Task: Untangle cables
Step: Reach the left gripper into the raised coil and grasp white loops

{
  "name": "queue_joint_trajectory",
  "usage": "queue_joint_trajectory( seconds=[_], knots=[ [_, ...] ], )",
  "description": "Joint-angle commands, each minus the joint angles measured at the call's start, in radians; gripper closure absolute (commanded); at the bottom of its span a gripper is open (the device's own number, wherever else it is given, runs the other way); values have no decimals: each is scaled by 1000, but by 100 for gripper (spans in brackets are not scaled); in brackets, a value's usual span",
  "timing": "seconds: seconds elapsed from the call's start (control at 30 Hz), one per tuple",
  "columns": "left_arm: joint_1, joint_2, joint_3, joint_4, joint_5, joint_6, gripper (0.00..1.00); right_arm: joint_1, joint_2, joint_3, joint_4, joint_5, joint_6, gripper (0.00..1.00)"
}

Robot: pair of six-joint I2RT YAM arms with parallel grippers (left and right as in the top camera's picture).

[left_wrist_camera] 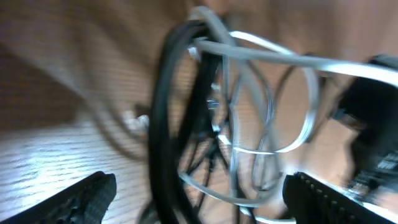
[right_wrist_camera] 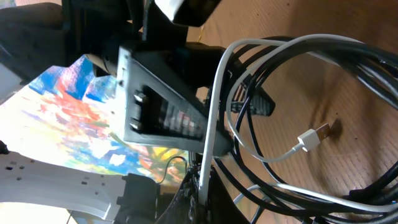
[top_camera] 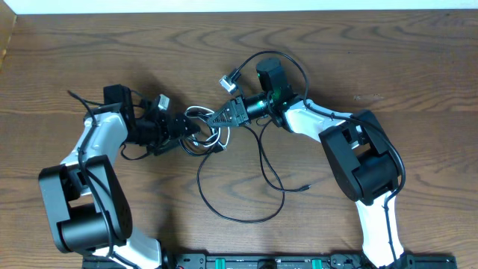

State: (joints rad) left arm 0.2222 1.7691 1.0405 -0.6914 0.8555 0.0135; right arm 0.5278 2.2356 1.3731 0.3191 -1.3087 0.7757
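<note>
The cables lie knotted at the table's middle. The white cable [top_camera: 196, 112] forms small loops there. A long black cable [top_camera: 224, 213] trails toward the front and ends in a small plug [top_camera: 306, 188]. My right gripper [top_camera: 218, 118] reaches in from the right and is shut on the white cable [right_wrist_camera: 211, 137] amid black strands [right_wrist_camera: 348, 62]. A white USB plug [right_wrist_camera: 314, 135] dangles beside it. My left gripper [top_camera: 188, 128] comes from the left. It stands open [left_wrist_camera: 199, 208], with a black cable [left_wrist_camera: 163, 124] and white loops [left_wrist_camera: 273, 59] between its fingers [left_wrist_camera: 87, 199].
The silver and white pieces behind the knot are the wrist cameras on my arms. A thick black arm wire [top_camera: 297, 69] arcs over the right wrist. The arm bases and a rail [top_camera: 284, 261] line the front edge. The table's back edge [top_camera: 239, 12] runs along the top.
</note>
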Motion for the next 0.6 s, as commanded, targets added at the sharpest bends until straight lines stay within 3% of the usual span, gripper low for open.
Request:
queue_joint_trajectory(
  seconds=[0.0,0.27,0.5,0.57],
  knots=[
    [37,-19,8,-3,99,27,9,-2,1,4,2,-8,-23,99],
    [119,-19,8,-11,79,26,18,-2,1,4,2,-8,-23,99],
    [99,-18,7,-13,62,26,21,-2,1,4,2,-8,-23,99],
    [86,-18,7,-13,15,24,29,-2,1,4,2,-8,-23,99]
  ],
)
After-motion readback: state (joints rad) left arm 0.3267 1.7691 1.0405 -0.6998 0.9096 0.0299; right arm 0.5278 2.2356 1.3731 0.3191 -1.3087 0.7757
